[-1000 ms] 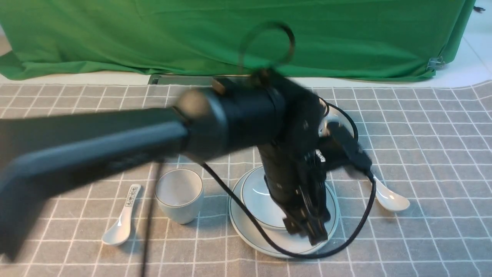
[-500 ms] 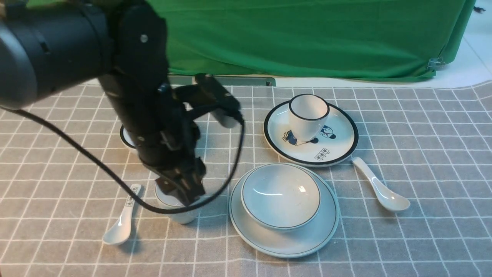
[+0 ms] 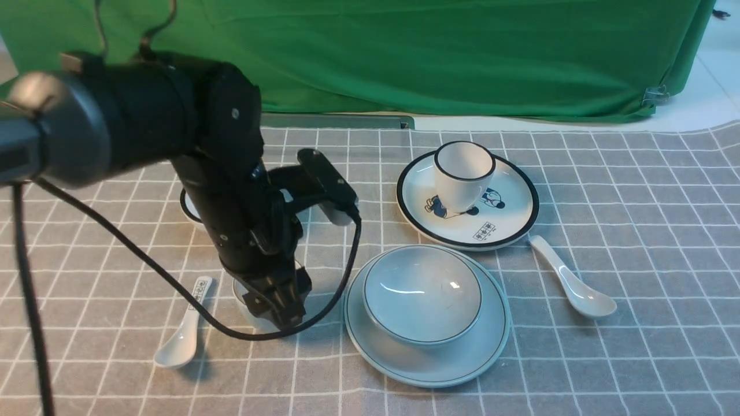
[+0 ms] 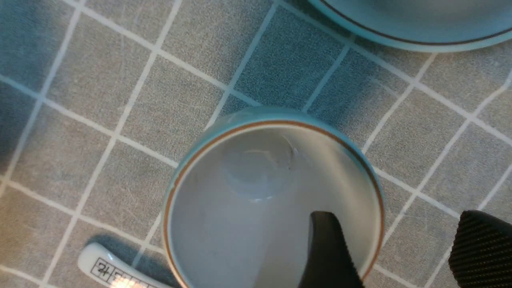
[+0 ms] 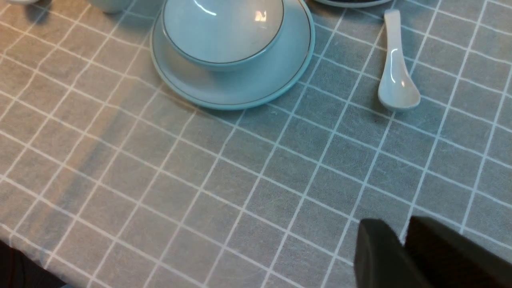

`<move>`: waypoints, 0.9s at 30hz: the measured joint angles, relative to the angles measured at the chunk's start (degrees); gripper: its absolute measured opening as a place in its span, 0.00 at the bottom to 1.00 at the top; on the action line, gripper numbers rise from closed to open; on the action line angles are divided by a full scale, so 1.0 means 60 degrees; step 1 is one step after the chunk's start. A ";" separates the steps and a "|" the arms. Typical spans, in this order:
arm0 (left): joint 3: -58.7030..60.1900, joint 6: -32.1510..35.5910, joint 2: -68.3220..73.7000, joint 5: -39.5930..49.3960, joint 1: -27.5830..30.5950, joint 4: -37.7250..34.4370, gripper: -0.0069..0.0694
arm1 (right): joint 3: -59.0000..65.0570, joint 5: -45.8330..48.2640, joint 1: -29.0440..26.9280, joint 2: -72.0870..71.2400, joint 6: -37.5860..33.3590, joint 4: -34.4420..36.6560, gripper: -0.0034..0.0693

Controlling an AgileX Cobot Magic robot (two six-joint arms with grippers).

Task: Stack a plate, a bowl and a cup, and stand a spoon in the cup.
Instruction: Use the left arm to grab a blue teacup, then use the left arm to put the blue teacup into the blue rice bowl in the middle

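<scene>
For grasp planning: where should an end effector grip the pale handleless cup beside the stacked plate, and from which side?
The rim wall, from above: the cup stands upright, mouth open, no handle. One finger inside, one outside, as the left end effector straddles it.

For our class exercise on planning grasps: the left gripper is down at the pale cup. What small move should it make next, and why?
Probably close the left gripper on the wall of the cup. In the left wrist view one finger is inside the cup and the other outside, apart from the wall, so nothing is gripped yet. The bowl already sits on the plate.
</scene>
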 joint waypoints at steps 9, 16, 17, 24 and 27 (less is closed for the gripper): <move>0.0000 0.0053 0.0849 -0.0032 0.0019 0.0286 0.30 | 0.0000 0.0010 0.0000 0.0000 0.0000 0.0022 0.24; -0.0963 -0.0433 0.0295 0.0690 -0.0485 0.0480 0.14 | 0.0000 0.0029 0.0000 0.0000 -0.0008 0.0034 0.24; -0.1331 -0.0471 0.0144 0.0692 -0.0697 0.0430 0.14 | 0.0000 0.0029 0.0000 0.0000 -0.0008 0.0034 0.24; -0.3636 -0.0516 0.0661 0.0948 -0.2197 -0.0042 0.14 | 0.0000 0.0023 0.0000 0.0000 -0.0008 0.0034 0.24; -0.4199 -0.0506 0.1647 0.1074 -0.2643 0.0028 0.14 | 0.0000 0.0023 0.0000 0.0000 -0.0008 0.0034 0.24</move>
